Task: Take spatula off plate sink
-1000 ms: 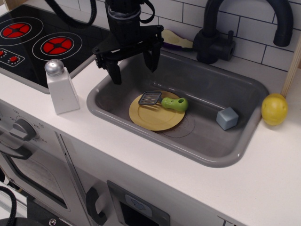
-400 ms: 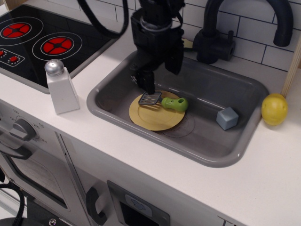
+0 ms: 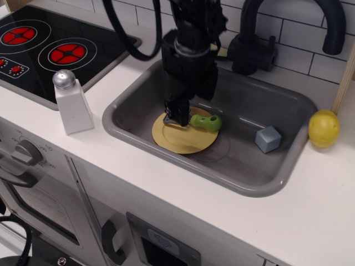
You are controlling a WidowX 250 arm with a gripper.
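The spatula (image 3: 206, 122) lies on the mustard-yellow plate (image 3: 180, 138) in the left part of the grey sink (image 3: 288, 160). Its lime-green handle shows, pointing right. The dark blade is partly hidden behind my near finger (image 3: 177, 112). My gripper (image 3: 190, 102) is low over the plate, right above the blade end of the spatula. Its jaws stand apart, one on the near side of the blade and one on the far side. It holds nothing that I can see.
A pale blue-grey cube (image 3: 268, 138) sits in the sink's right part. A yellow lemon (image 3: 324, 128) rests on the counter at the right. A white salt shaker (image 3: 71, 103) stands left of the sink. The black faucet (image 3: 260, 44) rises behind, and the stove (image 3: 50, 50) is at the back left.
My gripper has moved right and down into the sink. It now partly covers the spatula's blade. The spatula and plate have not moved.
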